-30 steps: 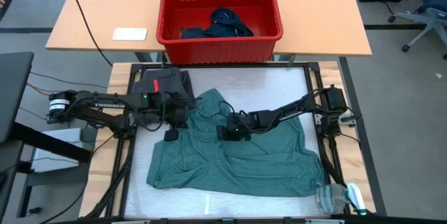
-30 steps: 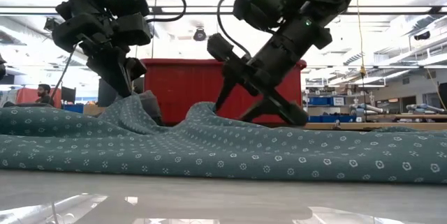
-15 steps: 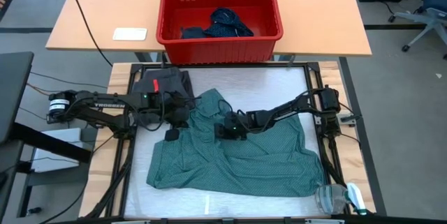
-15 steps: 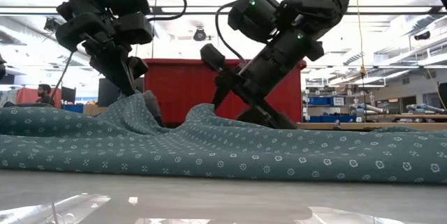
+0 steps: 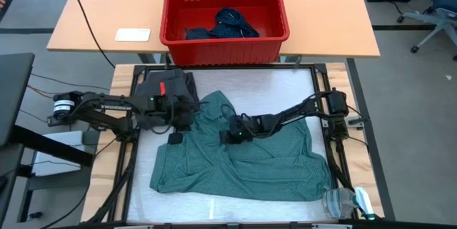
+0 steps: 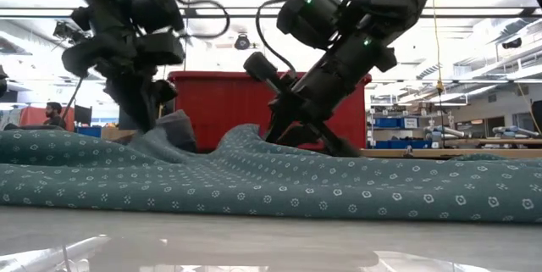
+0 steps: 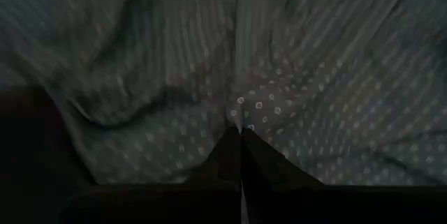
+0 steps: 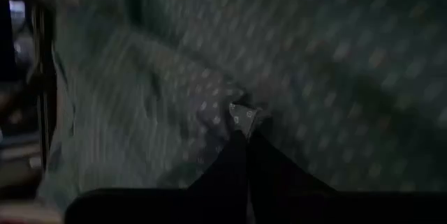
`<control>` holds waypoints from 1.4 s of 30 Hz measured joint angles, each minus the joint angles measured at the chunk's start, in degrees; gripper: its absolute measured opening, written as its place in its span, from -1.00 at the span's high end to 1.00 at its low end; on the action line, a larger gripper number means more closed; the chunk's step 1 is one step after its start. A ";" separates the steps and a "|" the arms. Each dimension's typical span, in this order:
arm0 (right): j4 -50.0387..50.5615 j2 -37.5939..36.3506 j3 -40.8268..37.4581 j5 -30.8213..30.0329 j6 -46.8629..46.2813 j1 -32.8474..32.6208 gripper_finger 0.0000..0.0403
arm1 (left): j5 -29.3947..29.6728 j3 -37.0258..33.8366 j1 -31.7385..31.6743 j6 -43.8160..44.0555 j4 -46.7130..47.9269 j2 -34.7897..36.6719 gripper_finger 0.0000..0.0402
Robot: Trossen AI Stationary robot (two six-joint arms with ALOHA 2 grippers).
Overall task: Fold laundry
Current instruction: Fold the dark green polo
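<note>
Shirt, teal and dotted, lies rumpled across the table in front of the red basket. Left gripper is closed on its collar-side edge. Right gripper is closed, pinching a mid-shirt fold.

One teal-green dotted cloth shirt lay spread on the work table. One charcoal grey cloth piece sat at its far left corner. One red plastic basket held two dark garments. Two dark robot arms reached over the shirt. One white card lay on the wooden desk.
</note>
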State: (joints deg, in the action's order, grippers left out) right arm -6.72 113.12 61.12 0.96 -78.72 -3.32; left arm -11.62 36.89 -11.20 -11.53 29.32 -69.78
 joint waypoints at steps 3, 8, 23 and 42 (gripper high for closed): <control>3.13 -1.68 0.00 -0.99 2.69 -1.35 0.97 | -0.02 -0.03 0.00 1.32 0.01 -1.72 1.00; 9.94 -4.92 0.02 -4.78 12.71 -1.98 0.99 | 7.35 0.00 0.91 6.12 0.45 -2.58 1.00; 11.43 -14.74 0.02 -17.34 51.25 -3.61 1.00 | 17.75 16.49 9.66 10.31 15.67 -1.71 1.00; 0.06 -7.79 -0.50 -0.54 44.89 -20.66 0.98 | 13.69 13.41 46.88 59.38 0.73 -5.67 1.00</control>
State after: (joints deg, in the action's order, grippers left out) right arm -6.65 105.33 60.62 0.42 -33.83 -23.98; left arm 2.07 50.30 35.68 47.85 30.05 -75.45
